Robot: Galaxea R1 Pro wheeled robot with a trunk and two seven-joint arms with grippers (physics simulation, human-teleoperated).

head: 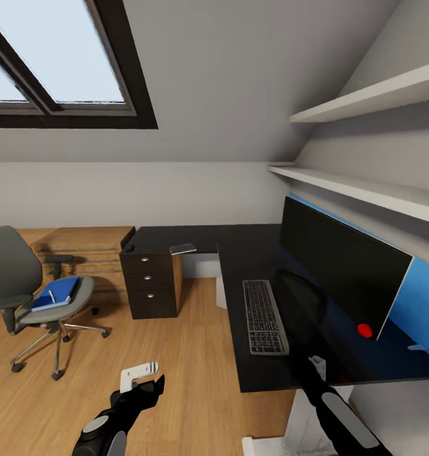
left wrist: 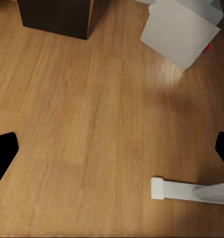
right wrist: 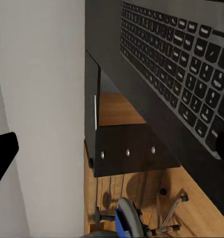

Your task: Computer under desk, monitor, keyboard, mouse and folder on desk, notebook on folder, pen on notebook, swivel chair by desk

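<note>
Monitor (head: 341,266) stands on the desk (head: 240,244) at 3 o'clock, keyboard (head: 264,315) just beside its screen. Folder (head: 57,293) lies on the swivel chair (head: 24,285) seat at 9 o'clock, well apart from the desk. Left gripper (head: 142,375) hangs over the wood floor (head: 189,354), fingers spread, empty. Right gripper (head: 317,364) sits at the desk's near edge; grip state unclear.

Shiny black smooth desk (head: 252,253). Warm brown wooden plank floor (head: 189,354), a little glossy. Soft grey cloth chair (head: 24,278) on shiny metal legs. Flat blue folder (head: 56,294), smooth.
</note>
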